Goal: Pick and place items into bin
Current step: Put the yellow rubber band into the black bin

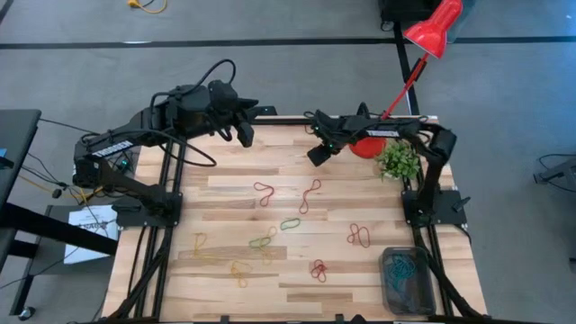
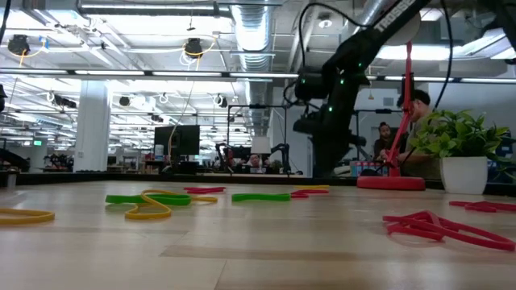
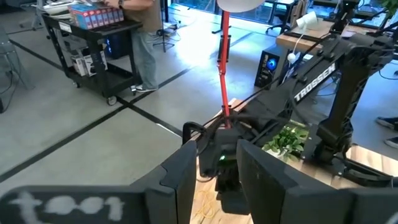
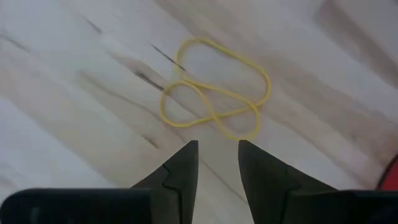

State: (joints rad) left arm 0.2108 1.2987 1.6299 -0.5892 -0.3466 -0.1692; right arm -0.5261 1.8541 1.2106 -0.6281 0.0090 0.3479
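one yellow band lies flat on the wood just ahead of our right gripper, whose fingers stand parted and empty; we judge it light, limp and thin, best pinched where its loops cross

The bin contents are too tangled to be told apart; the lamp shade is cut off.

We are seeing two dark jointed arms trailing black cables, white lettering showing on the right arm, a small green light glowing.
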